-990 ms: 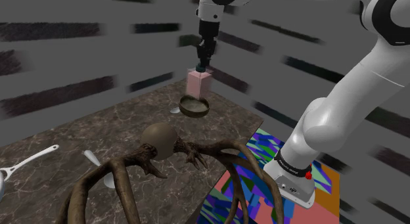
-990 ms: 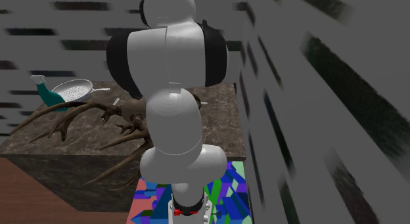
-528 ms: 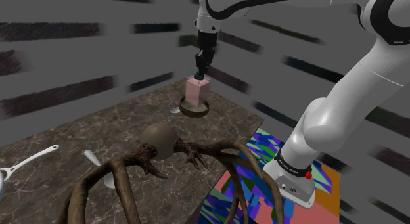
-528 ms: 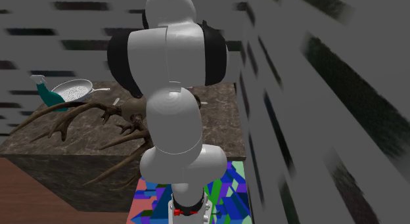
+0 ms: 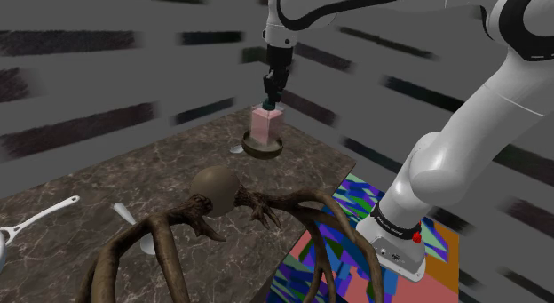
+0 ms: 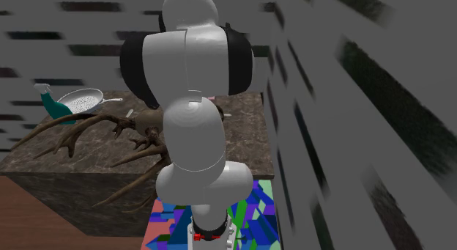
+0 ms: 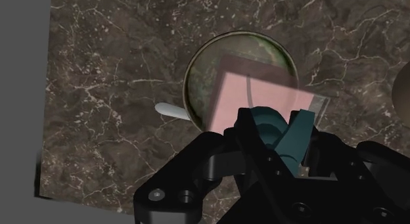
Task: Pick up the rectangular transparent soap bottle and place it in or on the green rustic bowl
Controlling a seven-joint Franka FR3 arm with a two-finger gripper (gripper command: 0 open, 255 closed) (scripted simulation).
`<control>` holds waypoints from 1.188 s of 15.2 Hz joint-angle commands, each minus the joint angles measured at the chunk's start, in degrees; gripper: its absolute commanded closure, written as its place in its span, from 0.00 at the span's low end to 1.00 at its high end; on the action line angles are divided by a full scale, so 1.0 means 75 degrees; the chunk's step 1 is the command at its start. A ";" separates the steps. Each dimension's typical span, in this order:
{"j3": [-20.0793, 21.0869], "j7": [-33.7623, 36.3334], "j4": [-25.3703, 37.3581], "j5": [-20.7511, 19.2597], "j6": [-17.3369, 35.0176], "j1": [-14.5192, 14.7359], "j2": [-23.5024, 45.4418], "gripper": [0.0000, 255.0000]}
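Observation:
A pink rectangular soap bottle (image 5: pixel 266 125) with a teal pump top stands upright inside the dark greenish bowl (image 5: pixel 264 153), near the far corner of the marble table. My gripper (image 5: pixel 270 95) comes straight down onto it, its fingers shut around the teal pump. In the wrist view the bottle (image 7: pixel 253 91) covers much of the bowl (image 7: pixel 197 58), and the teal pump (image 7: pixel 269 127) sits between the black fingers of my gripper (image 7: pixel 279 134).
A white spoon (image 5: pixel 235 149) lies just beside the bowl. Large brown antlers (image 5: pixel 222 230) with a round brown ball (image 5: pixel 216 186) spread across the table's near side. A pan (image 6: pixel 82 100) and teal spray bottle (image 6: pixel 51 103) stand at the far end. A multicoloured mat (image 5: pixel 337 257) lies under the stand.
The gripper lowered the bottle from just above the bowl down into it. Over the last half second almost nothing has moved.

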 commanded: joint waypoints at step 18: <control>-0.0004 0.0001 0.0954 -0.0003 -0.0972 -0.0003 -0.0020 0.00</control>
